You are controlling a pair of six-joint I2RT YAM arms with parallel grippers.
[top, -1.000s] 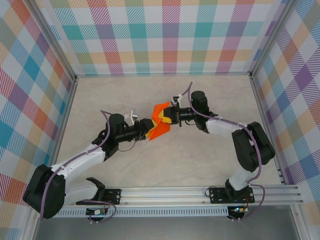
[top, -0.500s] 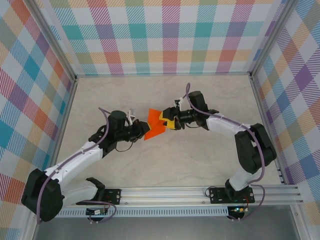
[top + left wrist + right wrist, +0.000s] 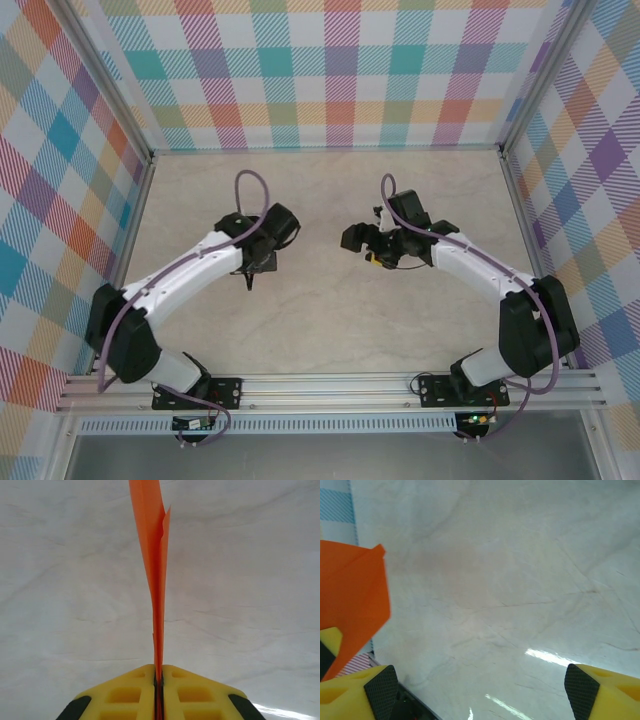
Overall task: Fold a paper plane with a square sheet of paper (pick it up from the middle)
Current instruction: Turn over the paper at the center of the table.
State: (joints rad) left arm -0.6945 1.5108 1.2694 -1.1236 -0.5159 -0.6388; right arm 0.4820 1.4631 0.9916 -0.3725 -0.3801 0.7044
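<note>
Progress: paper [image 3: 157, 580] folded into narrow layers, plane likely unfinished | left jaws pinching its edge | right jaws spread, empty | remaining: wing folds

Paper [image 3: 159, 580]: bright orange, folded, at least two layers pressed flat together.

Left wrist view: seen edge-on, a thin upright strip running from bottom centre to the top of the frame and widening upward. One layer ends in a sharp point near the top. The lower end is pinched in the closed left gripper [image 3: 158, 680].

Right wrist view: the broad face sits at the left edge, with a corner pointing upper right and the shape tapering to lower left.
</note>
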